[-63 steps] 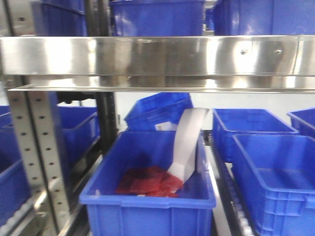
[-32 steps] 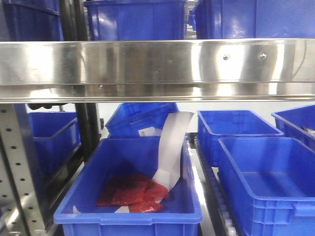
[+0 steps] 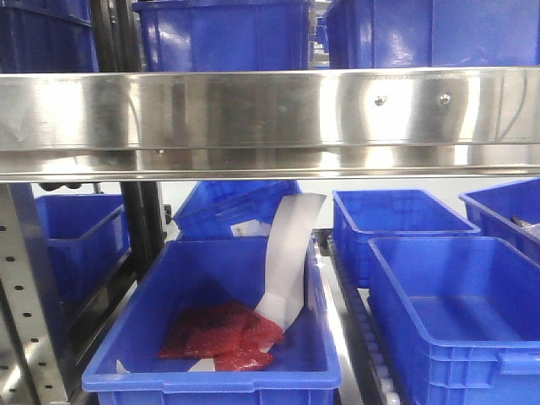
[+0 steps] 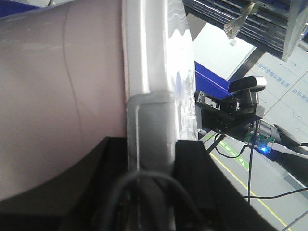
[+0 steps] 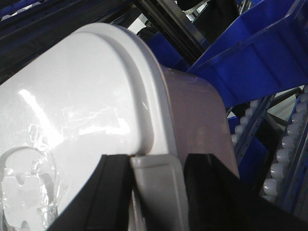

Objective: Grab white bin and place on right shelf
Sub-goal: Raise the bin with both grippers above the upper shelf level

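The white bin fills the left wrist view, showing its pale pinkish side and white lid rim. My left gripper is shut on the bin's handle tab, one black finger on each side. In the right wrist view the bin's white lid and pinkish side show. My right gripper is shut on the handle tab at that end. The right shelf's shiny steel front rail, with two screws, spans the front view. The bin and both grippers are out of the front view.
Blue crates stand under the rail: one holding red packets and a white strip, others to the right and above. A perforated upright is at left. Roller tracks and a blue crate are beside the bin.
In the front view the rail and crates have shifted left and the rail sits slightly lower. Most of the shift came in the first half second.
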`<state>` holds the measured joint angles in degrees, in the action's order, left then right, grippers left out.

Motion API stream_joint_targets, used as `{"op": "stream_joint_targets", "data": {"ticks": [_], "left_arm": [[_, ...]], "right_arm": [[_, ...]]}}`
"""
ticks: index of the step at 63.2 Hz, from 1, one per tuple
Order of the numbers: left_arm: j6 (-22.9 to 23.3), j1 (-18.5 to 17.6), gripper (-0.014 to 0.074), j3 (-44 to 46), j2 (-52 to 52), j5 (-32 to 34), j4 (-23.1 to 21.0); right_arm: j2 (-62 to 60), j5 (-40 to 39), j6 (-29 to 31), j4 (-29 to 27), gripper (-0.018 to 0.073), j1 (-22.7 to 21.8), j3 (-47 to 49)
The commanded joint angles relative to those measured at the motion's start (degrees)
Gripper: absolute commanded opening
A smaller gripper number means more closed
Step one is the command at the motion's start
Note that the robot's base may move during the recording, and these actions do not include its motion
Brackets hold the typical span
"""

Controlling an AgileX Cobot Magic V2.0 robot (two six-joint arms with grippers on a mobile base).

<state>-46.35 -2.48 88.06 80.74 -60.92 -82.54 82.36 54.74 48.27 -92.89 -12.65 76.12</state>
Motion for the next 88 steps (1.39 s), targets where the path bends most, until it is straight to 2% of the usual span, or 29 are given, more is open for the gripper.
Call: {"op": "stream_joint_targets", "data": {"ticks": [1, 61, 69, 72, 79, 88], "left_arm": [[-0.62, -2.90, -0.0126, 1.92, -2.20, -13.74, -8.48], [-0.62, -2.90, -0.0126, 1.92, -2.20, -13.74, -8.48], [-0.62, -2.90, -0.0126, 1.92, -2.20, -13.64, -9.51], [0.22, -2.90, -0.0126, 1.92, -2.20, -13.00, -10.16], [6.02, -2.79, -0.0126, 1.92, -2.20, -8.59, -10.54], [6.94, -2.79, -0.0126, 1.92, -2.20, -1.17, -10.30]], "right_arm": [[-2.85, 11.59, 0.42, -5.80, 0.0062, 2.52, 1.78], [-2.85, 11.52, 0.42, -5.80, 0.0062, 2.52, 1.78], [-2.85, 11.65, -0.82, -7.51, 0.0062, 2.52, 1.78], [-2.85, 11.59, -2.63, -8.28, 0.0062, 2.52, 1.78], [-2.62, 10.23, -7.98, -10.63, 0.0062, 2.52, 1.78], [-1.63, 7.68, -10.76, -14.09, 0.0062, 4.21, 1.86]]}}
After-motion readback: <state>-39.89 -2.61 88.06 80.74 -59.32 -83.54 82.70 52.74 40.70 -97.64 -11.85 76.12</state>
